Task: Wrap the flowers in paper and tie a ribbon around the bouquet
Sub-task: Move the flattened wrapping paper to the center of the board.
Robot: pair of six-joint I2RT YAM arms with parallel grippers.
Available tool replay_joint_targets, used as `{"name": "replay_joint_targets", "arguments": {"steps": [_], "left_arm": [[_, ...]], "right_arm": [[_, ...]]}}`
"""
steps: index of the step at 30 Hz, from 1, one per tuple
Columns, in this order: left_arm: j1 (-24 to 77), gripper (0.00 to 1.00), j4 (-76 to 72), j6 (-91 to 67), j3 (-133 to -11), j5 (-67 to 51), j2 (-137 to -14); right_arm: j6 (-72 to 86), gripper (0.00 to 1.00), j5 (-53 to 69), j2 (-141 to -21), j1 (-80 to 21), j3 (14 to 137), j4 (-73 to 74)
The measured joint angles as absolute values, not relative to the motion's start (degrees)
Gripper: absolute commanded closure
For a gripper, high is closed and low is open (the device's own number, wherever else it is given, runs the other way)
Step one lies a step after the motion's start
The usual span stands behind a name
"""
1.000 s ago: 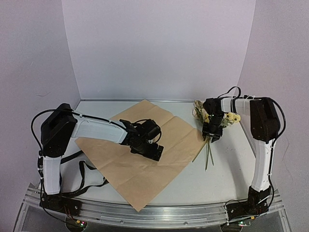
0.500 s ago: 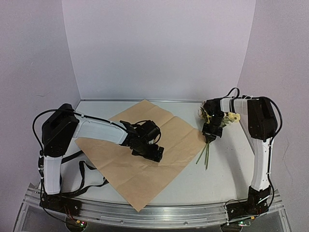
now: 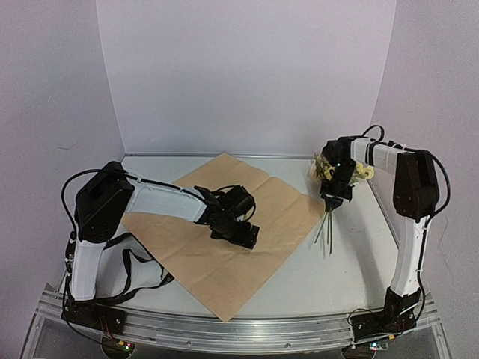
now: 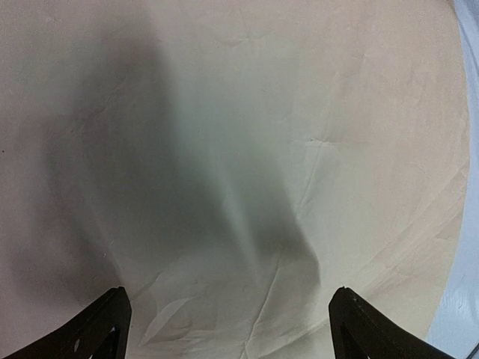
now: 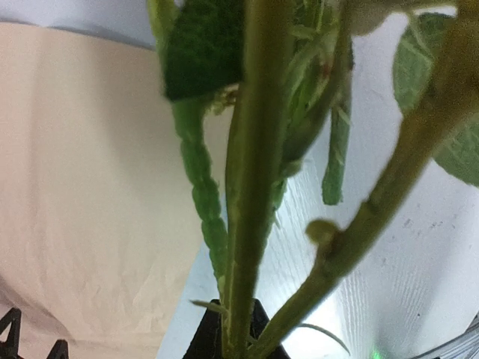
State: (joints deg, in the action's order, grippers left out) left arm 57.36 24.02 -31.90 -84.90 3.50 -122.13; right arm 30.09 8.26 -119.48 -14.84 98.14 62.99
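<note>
Pinching the flowers (image 3: 328, 226) by the stems with the right pincer (image 3: 331, 200), blooms above it, lifted probably for carrying to the paper (image 3: 224, 269) on its left. Holding the left pincer (image 3: 241, 230) spread against that sheet, sliding it to the right.

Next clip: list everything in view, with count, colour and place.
paper: one sheet, tan side up, middle of the table
flowers: one bunch, pale yellow with green stems, by the paper's right corner
ribbon: one, black, table's near left, beside the paper
table: one, pale grey, under everything
walls: three, lilac, around the table
left claw: one, black, open on the paper
right claw: one, black, shut on the flowers' stems
</note>
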Motion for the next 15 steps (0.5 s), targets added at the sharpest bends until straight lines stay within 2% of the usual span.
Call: {"name": "replay_joint_targets", "arguments": {"steps": [15], "left_arm": [[62.3,0.07,26.9,-28.9,-97.5,1.1,-129.8]], "right_arm": [[26.9,1.00,7.0,-103.6,-14.8,95.9,67.8]]}}
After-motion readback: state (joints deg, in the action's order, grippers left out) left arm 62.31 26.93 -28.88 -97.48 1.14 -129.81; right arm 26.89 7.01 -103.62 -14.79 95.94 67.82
